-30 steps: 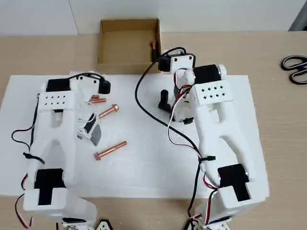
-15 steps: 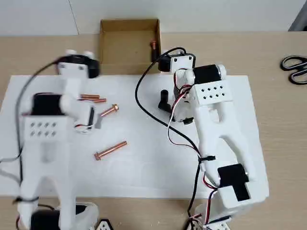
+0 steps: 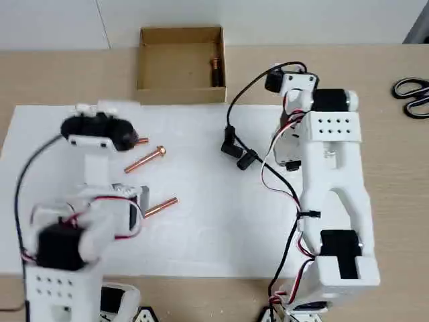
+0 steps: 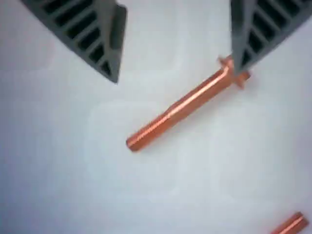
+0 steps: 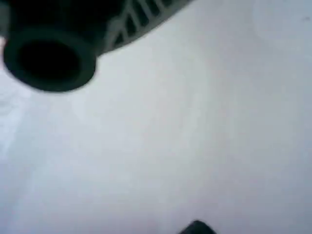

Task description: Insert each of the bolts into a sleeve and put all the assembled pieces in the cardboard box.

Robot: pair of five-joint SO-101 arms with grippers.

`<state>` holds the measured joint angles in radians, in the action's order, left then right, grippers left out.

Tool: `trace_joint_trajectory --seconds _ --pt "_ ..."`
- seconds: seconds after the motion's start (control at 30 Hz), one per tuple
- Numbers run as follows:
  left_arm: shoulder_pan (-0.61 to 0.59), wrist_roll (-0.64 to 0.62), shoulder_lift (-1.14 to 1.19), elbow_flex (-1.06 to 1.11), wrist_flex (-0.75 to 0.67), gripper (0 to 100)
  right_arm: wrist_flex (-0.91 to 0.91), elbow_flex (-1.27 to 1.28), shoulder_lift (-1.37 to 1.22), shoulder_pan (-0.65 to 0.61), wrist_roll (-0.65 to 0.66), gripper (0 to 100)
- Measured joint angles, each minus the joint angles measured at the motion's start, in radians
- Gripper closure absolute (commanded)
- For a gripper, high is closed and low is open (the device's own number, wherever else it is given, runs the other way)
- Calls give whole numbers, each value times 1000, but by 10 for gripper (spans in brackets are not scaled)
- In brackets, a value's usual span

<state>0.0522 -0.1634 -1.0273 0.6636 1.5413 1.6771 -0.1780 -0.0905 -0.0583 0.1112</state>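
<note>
Bolt (image 4: pixel 187 105) lies flat on white sheet (image 3: pixel 214 228), under my left pincer (image 4: pixel 176 70), head end just below one finger (image 4: pixel 253 34), not centred. Pincer released, jaws wide apart, nothing held. For good grasp, I think: shift toward shank middle, set jaws across shaft, lower near sheet, then close gently so bolt does not roll. Black sleeve (image 3: pixel 231 142) waits mid-sheet; cardboard box (image 3: pixel 174 64) beyond.

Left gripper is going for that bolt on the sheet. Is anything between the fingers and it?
Nothing visible. The left gripper is open above the bolt, which lies on the white sheet, with bare sheet on either side of the shaft. One fingertip overlaps the bolt's head in the wrist view.
</note>
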Motion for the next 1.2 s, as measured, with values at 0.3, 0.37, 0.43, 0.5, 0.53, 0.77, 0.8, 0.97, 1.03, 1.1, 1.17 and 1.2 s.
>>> trace_joint_trajectory --seconds 0.3,0.37,0.43,0.5,0.53,0.77,0.8,0.97,1.03,1.1,1.17,1.2 --pt "8 -362 -51 262 -295 791 0 0 0 0 0 995" --pt "8 -410 12 203 -265 736 0 0 0 0 0 995" --pt "8 -460 103 107 -209 684 0 0 0 -2 0 995" --pt "8 -514 213 -11 -138 651 0 0 0 -2 0 995" --pt "8 -546 273 -75 -98 645 0 0 0 -2 0 995" --pt "8 -689 700 -443 103 671 0 0 0 -2 0 995" --pt "8 -695 755 -454 118 671 0 0 0 -2 0 995" --pt "8 -703 937 -463 181 672 0 0 0 -2 0 995" --pt "8 -703 980 -463 186 672 0 0 0 -2 0 995" --pt "8 -703 1014 -463 189 673 0 0 0 -2 0 995" --pt "8 -713 1046 -463 189 673 0 0 0 -2 0 995" --pt "8 -726 1065 -463 189 673 0 0 0 -2 0 995"
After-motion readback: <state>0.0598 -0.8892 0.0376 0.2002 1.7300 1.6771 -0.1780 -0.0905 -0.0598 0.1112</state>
